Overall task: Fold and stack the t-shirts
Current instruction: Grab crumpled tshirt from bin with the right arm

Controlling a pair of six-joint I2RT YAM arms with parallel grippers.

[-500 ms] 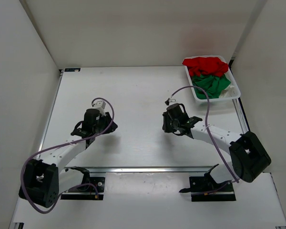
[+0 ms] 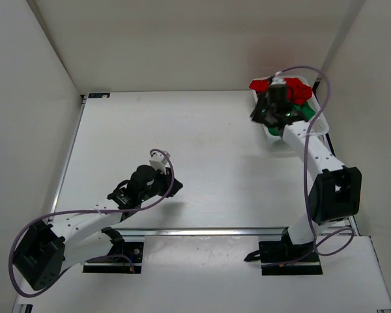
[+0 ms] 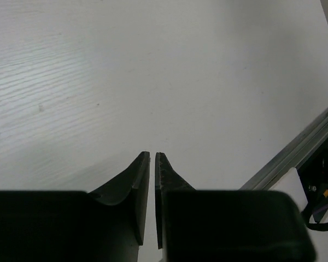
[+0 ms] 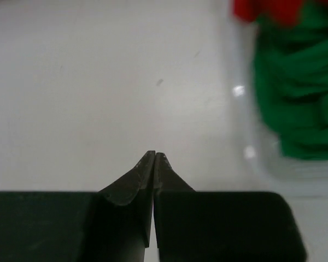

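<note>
1. Both arms have moved: the right gripper [image 4: 154, 154] has swung from mid-table to the basket [image 4: 250, 152] in the far right corner, and the left gripper [image 3: 152, 154] has slid nearer the front rail.
2. Two shirts show, in one basket; I cannot make out a white one.
3. The red shirt [image 2: 301, 91] lies crumpled at the basket's far end, with the green shirt [image 4: 298, 93] bunched beside it, both unfolded.
4. The right jaws are pressed together and empty above the table [image 2: 195, 143], just beside the basket's edge. The left jaws are all but closed, holding nothing.

The matte white table [image 2: 202, 143], walled on three sides, carries a white basket [image 2: 321, 125] tucked into its far right corner.
</note>
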